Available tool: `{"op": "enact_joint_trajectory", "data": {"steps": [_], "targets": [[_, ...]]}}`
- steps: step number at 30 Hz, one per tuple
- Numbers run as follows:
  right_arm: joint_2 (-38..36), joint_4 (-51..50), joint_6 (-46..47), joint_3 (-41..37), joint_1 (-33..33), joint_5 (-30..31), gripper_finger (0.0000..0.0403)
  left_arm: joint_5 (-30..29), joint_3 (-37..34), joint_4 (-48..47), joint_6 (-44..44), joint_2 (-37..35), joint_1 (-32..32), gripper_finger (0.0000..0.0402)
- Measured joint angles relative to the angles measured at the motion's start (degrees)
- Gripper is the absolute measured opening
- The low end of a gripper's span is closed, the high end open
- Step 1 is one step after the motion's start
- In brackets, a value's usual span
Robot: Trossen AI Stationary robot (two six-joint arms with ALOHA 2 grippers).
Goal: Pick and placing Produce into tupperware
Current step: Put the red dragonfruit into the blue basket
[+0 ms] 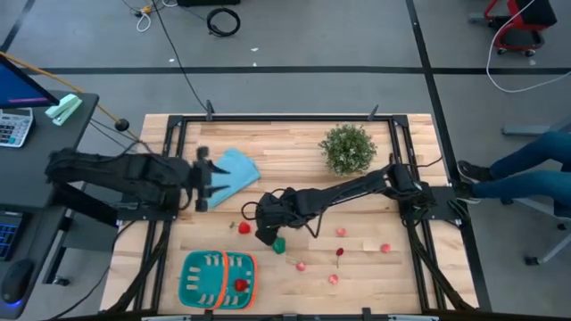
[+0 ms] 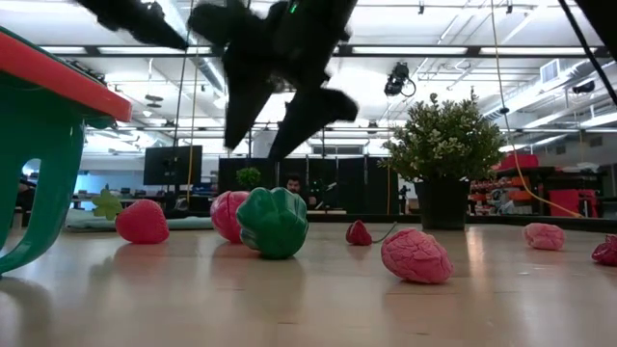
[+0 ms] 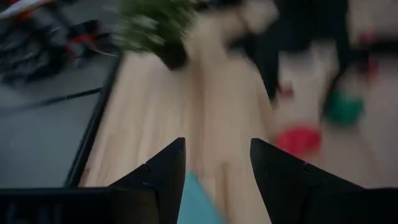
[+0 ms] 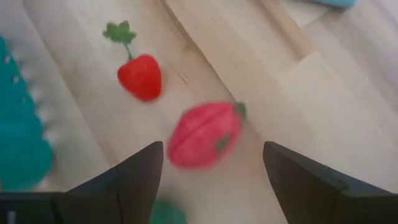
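Right gripper [image 1: 268, 234] over mid-table, fingers spread wide, empty, hanging just above green pepper [image 1: 279, 243] and pink-red fruit [image 4: 204, 135]. Red strawberry [image 1: 244, 228] beside them. Left gripper [image 1: 203, 183] moving over light blue cloth [image 1: 234, 169], fingers apart, empty. Teal tupperware [image 1: 201, 278] at near edge holds one red piece [image 1: 239, 285]; so early stage. Pink items [image 1: 301, 265] scattered toward the right, untouched. Most produce left to move. Potted plant [image 1: 348, 147] at far side.

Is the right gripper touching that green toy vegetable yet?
Apart. In the low view the right gripper hangs open above the green vegetable, with background visible between them.
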Motion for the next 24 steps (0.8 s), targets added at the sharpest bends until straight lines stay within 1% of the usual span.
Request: {"op": "enact_joint_trajectory", "data": {"steps": [2,4,6,10,12,16,18,21,24], "targets": [[-1.84,-3.4,-0.5,0.0,0.64,0.04,0.0286,0.19,0.0,-2.04,6.13,2.74,-0.34,0.0188],[-3.76,-7.25,-0.38,0.0,1.44,0.1,0.0286,0.15,0.0,-1.76,8.36,5.18,-0.26,0.0191],[-5.81,-11.29,1.24,0.0,2.53,0.44,0.0286,0.62,0.0,-1.51,8.44,7.91,-0.13,0.0195],[-9.62,-16.81,4.45,0.0,5.71,4.15,0.0286,5.84,0.0,0.2,8.63,14.14,-0.42,0.0202],[-11.04,-18.13,6.26,0.0,7.47,6.95,0.0286,7.47,0.0,3.25,10.43,17.42,-1.05,0.0205],[-13.85,-18.39,8.81,0.0,10.51,10.44,0.0286,7.76,0.0,8.64,17.19,23.59,-1.68,0.0212],[-14.92,-18.6,9.79,0.0,11.98,11.05,0.0286,7.7,0.09,10.24,19.46,26.65,-1.65,0.0217],[-16.49,-19.51,10.99,0.0,14.22,11.06,0.0286,7.68,0.09,10.26,22.04,30.94,-1.63,0.0224],[-17.99,-21.06,13.28,0.0,16.61,11.33,0.0286,7.69,0.06,10.84,22.07,34.4,-2.02,0.0226]]}}
